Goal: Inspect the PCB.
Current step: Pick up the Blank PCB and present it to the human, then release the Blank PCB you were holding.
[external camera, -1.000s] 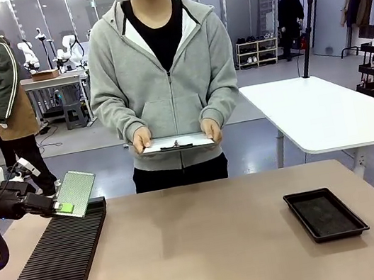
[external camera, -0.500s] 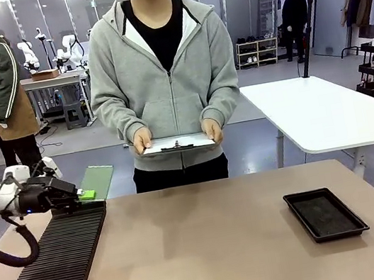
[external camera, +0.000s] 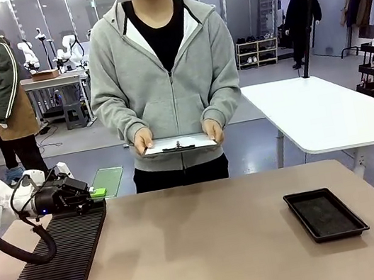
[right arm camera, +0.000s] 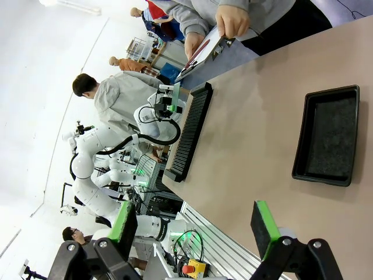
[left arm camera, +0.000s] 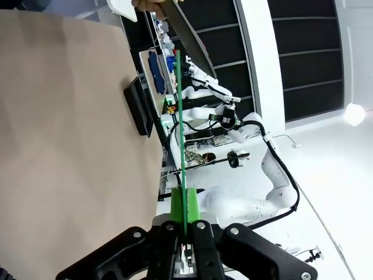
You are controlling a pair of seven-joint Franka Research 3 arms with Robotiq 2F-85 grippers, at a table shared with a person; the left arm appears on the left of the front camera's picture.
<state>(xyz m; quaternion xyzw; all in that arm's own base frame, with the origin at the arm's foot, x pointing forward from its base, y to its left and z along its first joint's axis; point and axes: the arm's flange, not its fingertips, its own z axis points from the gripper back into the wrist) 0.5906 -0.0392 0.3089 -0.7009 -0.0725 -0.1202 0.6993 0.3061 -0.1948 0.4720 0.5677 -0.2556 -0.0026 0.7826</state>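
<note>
1. Front view: my left tool (external camera: 97, 193) is clamped on one edge of the green circuit board (external camera: 109, 179). It holds the board in the air, lying nearly flat, just past the far end of the black slotted rack (external camera: 52, 277) on the bench (external camera: 206, 252). The person opposite holds a clipboard (external camera: 179, 143), and a black tray (external camera: 325, 214) lies to the right.
2. Left wrist view: I see the board edge-on, a thin green line pinched between the pads (left arm camera: 178, 204).
3. Right wrist view: my right tool (right arm camera: 192, 227) stands wide with nothing between its fingers, above the bench.
</note>
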